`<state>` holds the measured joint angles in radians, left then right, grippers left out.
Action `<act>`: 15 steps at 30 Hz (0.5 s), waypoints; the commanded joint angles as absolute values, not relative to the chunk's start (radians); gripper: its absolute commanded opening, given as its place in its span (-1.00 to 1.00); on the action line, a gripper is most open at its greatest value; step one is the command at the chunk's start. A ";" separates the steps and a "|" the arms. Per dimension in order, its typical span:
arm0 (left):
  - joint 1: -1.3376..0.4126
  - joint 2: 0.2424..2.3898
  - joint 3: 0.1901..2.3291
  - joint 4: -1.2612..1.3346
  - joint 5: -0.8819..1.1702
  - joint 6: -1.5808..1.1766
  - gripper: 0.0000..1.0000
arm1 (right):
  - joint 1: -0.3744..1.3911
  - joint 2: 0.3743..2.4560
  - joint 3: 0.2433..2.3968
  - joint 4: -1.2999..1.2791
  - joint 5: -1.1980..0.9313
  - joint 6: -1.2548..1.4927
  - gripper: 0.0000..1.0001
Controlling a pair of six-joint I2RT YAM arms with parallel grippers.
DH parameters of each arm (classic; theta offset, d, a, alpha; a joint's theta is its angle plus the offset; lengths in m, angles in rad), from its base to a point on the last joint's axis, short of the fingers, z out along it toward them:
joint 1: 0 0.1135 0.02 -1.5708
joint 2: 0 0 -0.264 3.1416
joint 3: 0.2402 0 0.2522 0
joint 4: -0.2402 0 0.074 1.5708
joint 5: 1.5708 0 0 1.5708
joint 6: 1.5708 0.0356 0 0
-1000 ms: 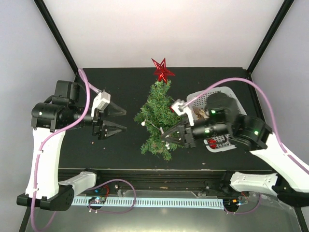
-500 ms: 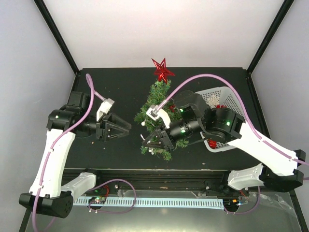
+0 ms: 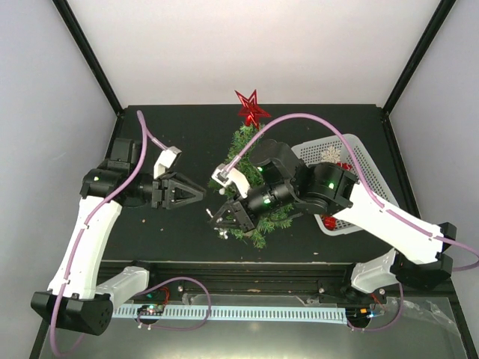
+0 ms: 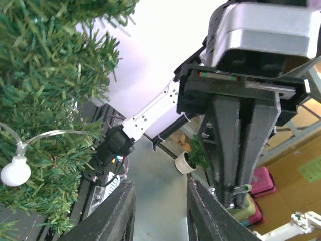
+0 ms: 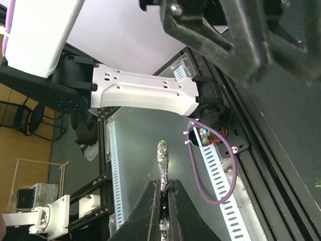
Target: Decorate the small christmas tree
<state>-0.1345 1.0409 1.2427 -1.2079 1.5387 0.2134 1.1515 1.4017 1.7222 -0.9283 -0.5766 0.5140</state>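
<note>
The small christmas tree [image 3: 251, 176] stands mid-table, dark green, with a red star [image 3: 252, 108] at its top; its needles and a white bulb [image 4: 15, 170] fill the left of the left wrist view. My right gripper [image 3: 217, 218] reaches across the tree's lower left. It is shut on a silver glittery stick [image 5: 162, 160] with a green tip, which pokes out past the fingertips [image 5: 164, 188]. My left gripper [image 3: 196, 196] points at the tree from the left, close to the right gripper. Its jaws [image 4: 160, 211] stand apart with nothing between them.
A white basket [image 3: 359, 161] with a snowflake and red ornaments sits right of the tree, partly under the right arm. The right arm's pink cable [image 3: 314, 120] arcs over the tree. The table's front edge and rail [image 3: 247, 310] lie just below both grippers.
The right arm has swung left across the tree, carrying the silver stick to its lower left. The left gripper has barely moved sideways, and its jaws have narrowed.
</note>
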 commanded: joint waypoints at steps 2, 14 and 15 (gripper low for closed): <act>-0.162 1.032 1.171 -1.017 1.761 0.025 -0.25 | 1.158 1.427 1.781 -0.944 -0.550 0.501 -0.94; -0.166 1.007 1.222 -1.051 1.761 0.062 0.66 | 1.158 1.460 1.819 -0.974 -0.496 0.487 -0.93; -0.166 1.004 1.223 -1.051 1.761 0.063 0.66 | 1.158 1.462 1.821 -0.975 -0.492 0.486 -0.93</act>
